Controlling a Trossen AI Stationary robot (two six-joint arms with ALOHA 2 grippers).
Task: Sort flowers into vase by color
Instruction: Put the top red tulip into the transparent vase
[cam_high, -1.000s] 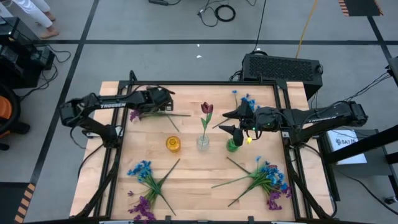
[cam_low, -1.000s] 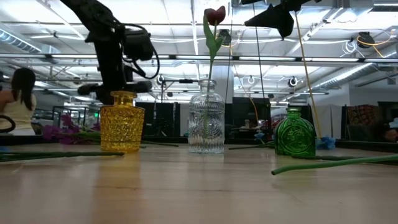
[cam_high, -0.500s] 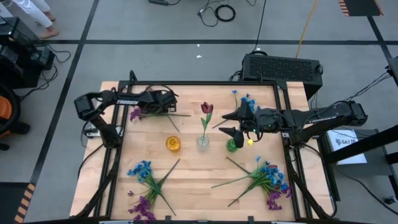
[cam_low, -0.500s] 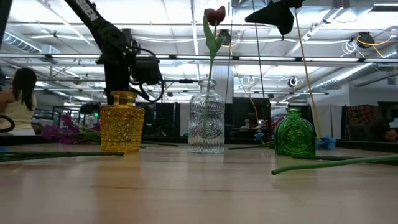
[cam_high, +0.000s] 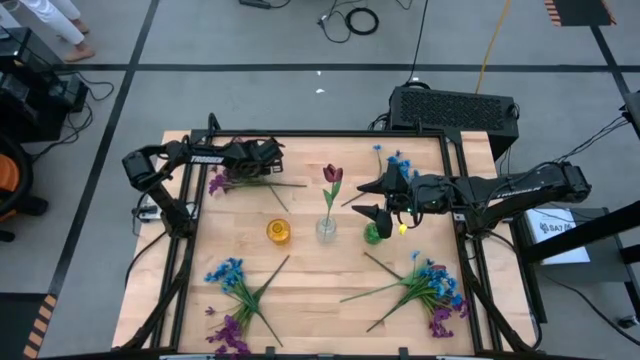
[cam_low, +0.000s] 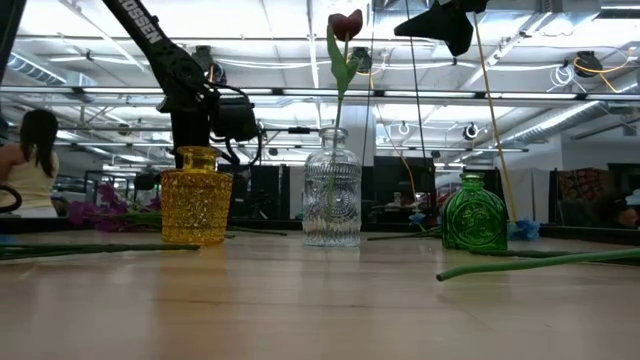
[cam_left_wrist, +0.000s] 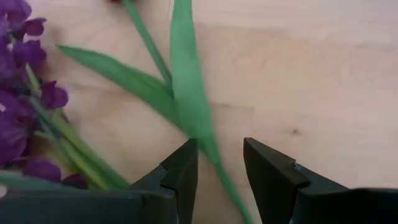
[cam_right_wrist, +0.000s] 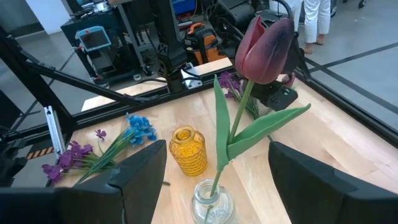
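I make this an early stage of the sort: of the three vases in a row mid-counter, only the clear vase (cam_high: 326, 229) holds anything, a single dark red tulip (cam_high: 332, 175) standing upright in it. The yellow vase (cam_high: 278, 231) looks empty from my wrist feed, and the green vase (cam_high: 374, 233) looks empty in the low view. Most of the flowers are unsorted on the counter (cam_high: 310, 280): a blue and purple bunch (cam_high: 232, 295) at the near left, a bigger blue and purple bunch (cam_high: 425, 287) at the near right, a few blue sprigs (cam_high: 392, 160) at the far right, and purple sprigs (cam_high: 225, 181) at the far left. My left end effector (cam_left_wrist: 219, 163) is down over that far-left group, its fingers part-spread with a green stem and leaf (cam_left_wrist: 186, 99) running between them; they straddle it without clamping, so I judge the pick is about to happen, not made. My right end effector (cam_high: 375, 197) hovers well above the green vase, fingers spread wide and holding nothing. So roughly one flower is placed for certain, and nearly everything else remains.
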